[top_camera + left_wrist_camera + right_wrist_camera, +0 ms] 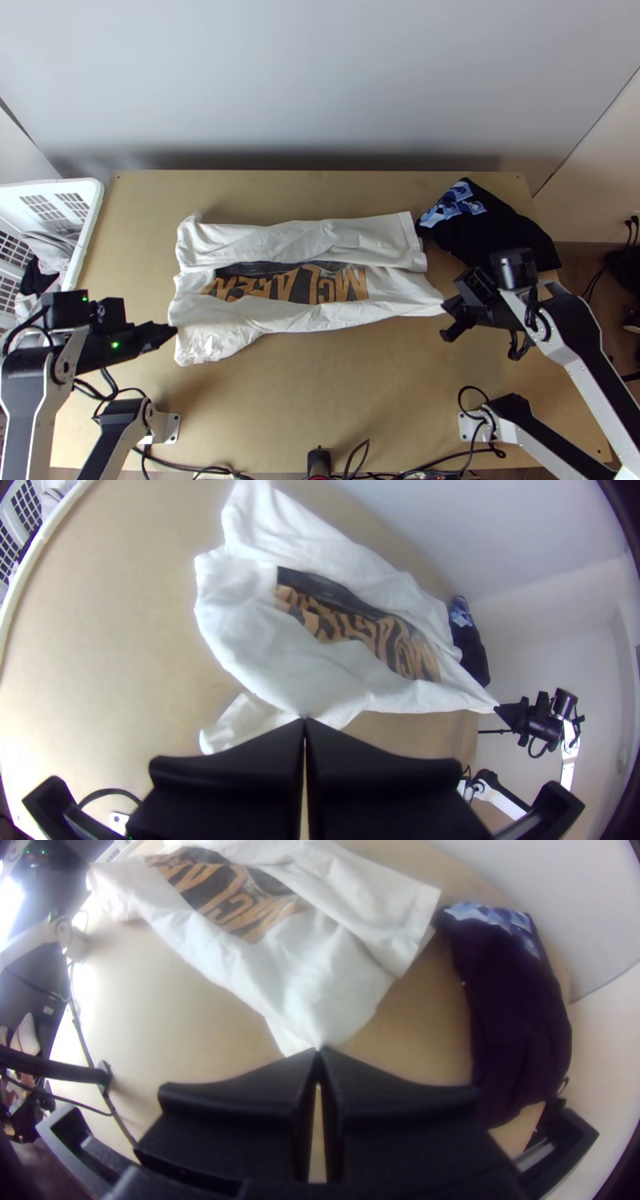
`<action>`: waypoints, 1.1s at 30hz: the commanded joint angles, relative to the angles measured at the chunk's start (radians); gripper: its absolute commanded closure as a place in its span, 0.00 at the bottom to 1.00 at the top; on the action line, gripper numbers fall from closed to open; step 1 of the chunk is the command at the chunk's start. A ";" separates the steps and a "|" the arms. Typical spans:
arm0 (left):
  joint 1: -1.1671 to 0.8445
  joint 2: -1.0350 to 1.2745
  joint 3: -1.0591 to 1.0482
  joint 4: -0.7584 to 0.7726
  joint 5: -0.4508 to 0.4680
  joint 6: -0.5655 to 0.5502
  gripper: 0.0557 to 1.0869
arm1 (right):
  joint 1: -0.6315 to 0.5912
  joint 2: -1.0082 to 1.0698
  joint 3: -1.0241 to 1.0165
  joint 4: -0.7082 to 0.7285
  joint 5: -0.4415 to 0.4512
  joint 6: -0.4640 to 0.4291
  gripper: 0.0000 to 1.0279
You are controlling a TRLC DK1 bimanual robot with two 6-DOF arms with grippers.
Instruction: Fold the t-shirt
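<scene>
T-shirt (292, 318) on the counter (320, 392), partly folded.
The left pincer (171, 330) is clamped on one side, the right pincer (448, 306) on the opposite corner; cloth spans between them, a folded strip beyond.

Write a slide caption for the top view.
Left end effector and right end effector pinch the near side of a white printed t-shirt.
</scene>
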 commanded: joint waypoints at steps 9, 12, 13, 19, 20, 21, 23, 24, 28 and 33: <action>0.143 0.283 -0.007 0.224 -0.004 0.051 0.97 | -0.139 0.144 0.010 0.130 0.009 -0.003 0.97; 0.180 0.328 -0.003 0.270 -0.004 0.045 0.97 | -0.150 0.172 0.009 0.145 0.013 -0.007 0.97; 0.194 0.343 0.000 0.293 -0.004 0.040 0.97 | -0.156 0.181 0.009 0.153 0.013 -0.007 0.97; 0.237 0.438 0.039 0.380 -0.004 0.014 0.97 | -0.163 0.232 0.007 0.204 0.023 -0.006 0.97; 0.235 0.449 0.048 0.396 -0.004 0.006 0.97 | -0.163 0.241 0.009 0.214 0.025 -0.006 0.97; 0.229 0.463 0.059 0.408 -0.004 0.002 0.97 | -0.163 0.250 0.010 0.233 0.028 -0.006 0.97; 0.208 0.503 0.088 0.439 -0.005 -0.029 0.97 | -0.162 0.275 0.018 0.266 0.032 0.000 0.97; 0.195 0.526 0.106 0.448 -0.007 -0.041 0.97 | -0.162 0.293 0.027 0.276 0.032 0.003 0.97; 0.154 0.628 0.178 0.492 -0.024 -0.077 0.97 | -0.162 0.368 0.079 0.317 0.037 0.014 0.97; 0.096 0.722 0.249 0.531 -0.050 -0.103 0.97 | -0.162 0.462 0.153 0.349 0.039 0.022 0.97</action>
